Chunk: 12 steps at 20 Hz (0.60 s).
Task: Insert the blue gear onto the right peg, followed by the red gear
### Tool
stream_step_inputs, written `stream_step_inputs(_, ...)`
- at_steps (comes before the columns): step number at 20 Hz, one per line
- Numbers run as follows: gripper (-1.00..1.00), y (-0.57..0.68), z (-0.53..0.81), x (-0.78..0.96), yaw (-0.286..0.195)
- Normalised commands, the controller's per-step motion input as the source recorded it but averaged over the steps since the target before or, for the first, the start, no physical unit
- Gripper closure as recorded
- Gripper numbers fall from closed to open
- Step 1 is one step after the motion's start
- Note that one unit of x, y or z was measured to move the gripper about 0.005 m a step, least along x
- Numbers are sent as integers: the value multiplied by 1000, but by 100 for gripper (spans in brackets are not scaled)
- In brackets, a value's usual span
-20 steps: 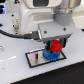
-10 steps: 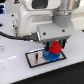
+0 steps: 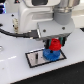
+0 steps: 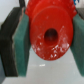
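Raised a little since half a second ago, the red gear (image 3: 54, 45) now sits farther from the blue gear (image 3: 50, 52) than it did in the earlier exterior pictures, where less of a gap showed between them.

Exterior view: a white robot arm fills the upper part of the picture and reaches down over a white table (image 3: 12, 67). On the table lies a pale rectangular plate (image 3: 35, 59) with a black frame. The blue gear rests flat toward the exterior view's right end of the plate, which suggests it is already seated on the right peg; the peg itself is hidden by the gears. The gripper (image 3: 54, 44) carries the red gear directly above the blue one, apparently so its centre hole lines up with the same peg. A small dark gap shows between the red gear and the blue one.

Wrist view: the red gear (image 4: 50, 32) fills most of the frame, seen face-on with its dark centre hole near the middle. Two teal fingertips (image 4: 21, 45) press against opposite sides of its rim, so the pincer is closed only as far as the gear's width and holds it firmly. Gripping by the rim leaves the hole free to pass over the peg.
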Motion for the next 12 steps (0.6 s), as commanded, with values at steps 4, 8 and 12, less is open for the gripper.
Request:
stream_step_inputs(4,100,-188,-99,167,0)
stream_step_inputs(8,100,-84,-4,146,0)
stream_step_inputs(12,100,-20,147,172,0)
